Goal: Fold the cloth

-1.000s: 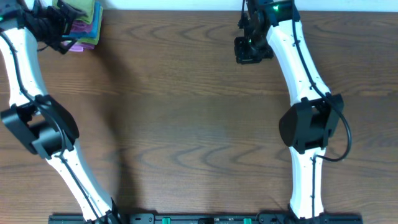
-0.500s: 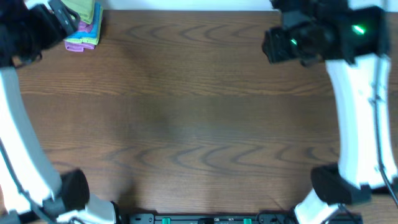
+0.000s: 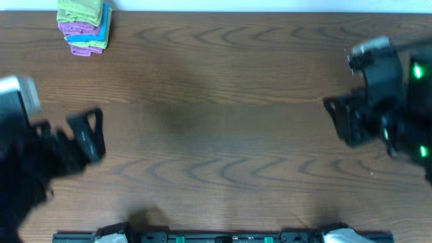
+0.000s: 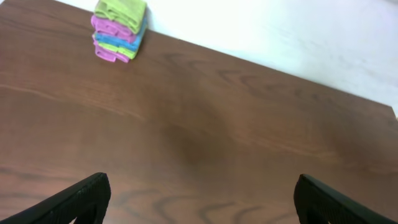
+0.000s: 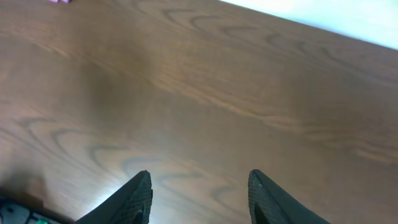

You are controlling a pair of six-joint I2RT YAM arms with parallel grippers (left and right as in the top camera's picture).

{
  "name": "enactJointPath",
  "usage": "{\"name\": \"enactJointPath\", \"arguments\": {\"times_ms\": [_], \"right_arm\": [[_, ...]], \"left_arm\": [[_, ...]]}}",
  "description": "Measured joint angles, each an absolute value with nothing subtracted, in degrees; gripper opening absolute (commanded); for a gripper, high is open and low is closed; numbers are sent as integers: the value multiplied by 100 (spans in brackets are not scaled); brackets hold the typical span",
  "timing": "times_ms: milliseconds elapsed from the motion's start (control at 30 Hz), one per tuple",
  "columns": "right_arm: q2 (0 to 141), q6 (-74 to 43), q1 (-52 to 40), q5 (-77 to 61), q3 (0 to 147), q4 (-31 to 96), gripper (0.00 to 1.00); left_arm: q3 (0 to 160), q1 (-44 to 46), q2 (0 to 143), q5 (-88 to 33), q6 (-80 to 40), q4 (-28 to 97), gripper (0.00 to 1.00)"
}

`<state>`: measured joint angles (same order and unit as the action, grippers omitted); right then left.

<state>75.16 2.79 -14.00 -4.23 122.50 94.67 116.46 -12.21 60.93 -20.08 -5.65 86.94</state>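
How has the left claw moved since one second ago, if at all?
Yes. Overhead, the left claw has drawn away from the stack of folded cloths, toward the near edge of the table.

A pile of folded cloths (image 3: pixel 84 34) sits at the far left corner of the brown table (image 3: pixel 216 101), with a green cloth (image 3: pixel 79 11) on top. The left gripper (image 3: pixel 89 133) and right gripper (image 3: pixel 347 121) look blurry, well apart.

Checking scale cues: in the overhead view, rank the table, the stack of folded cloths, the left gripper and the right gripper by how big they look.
1. table, by far the largest.
2. left gripper and right gripper: they look alike, both blurred and seemingly near the camera, so not ranked.
3. stack of folded cloths, smallest.
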Motion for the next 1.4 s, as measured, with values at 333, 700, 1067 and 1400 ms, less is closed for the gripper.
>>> {"name": "enactJointPath", "arguments": {"times_ms": [333,700,1067,1400], "right_arm": [[6539,360,-1400,-397,10167,9177,99],[6412,316,-1400,-399,10160,9358,99],[6412,316,-1400,-399,10160,9360,99],[6410,316,-1400,-399,10160,9358,99]], "left_arm": [[10733,-1221,5043,-2167,-458,8705,95],[10728,-1221,5002,-2191,-576,9155,95],[10722,-1221,5002,-1826,-578,9223,95],[10665,-1129,4936,-1341,-532,9131,95]]}}
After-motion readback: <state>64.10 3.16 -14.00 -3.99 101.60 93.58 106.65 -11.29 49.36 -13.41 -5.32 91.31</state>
